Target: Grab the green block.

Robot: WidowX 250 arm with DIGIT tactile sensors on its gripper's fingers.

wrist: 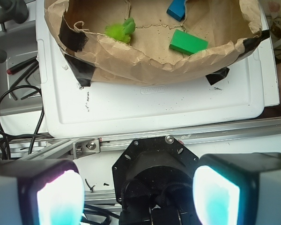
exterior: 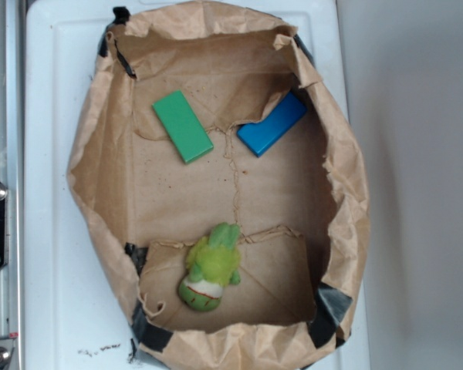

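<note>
The green block [exterior: 183, 126] lies flat on the floor of a brown paper-lined box, toward its upper left in the exterior view. The wrist view shows the same green block [wrist: 188, 42] inside the box, far from the camera. My gripper [wrist: 136, 197] fills the bottom of the wrist view, well outside the box and above the robot's base. Its two pads [wrist: 58, 199] stand wide apart with nothing between them. The gripper does not appear in the exterior view.
A blue block [exterior: 272, 125] leans at the box's upper right. A fuzzy yellow-green plush toy [exterior: 210, 266] sits low in the box. The crumpled paper wall [wrist: 145, 63] rises between my gripper and the blocks. Cables [wrist: 9, 108] lie at left.
</note>
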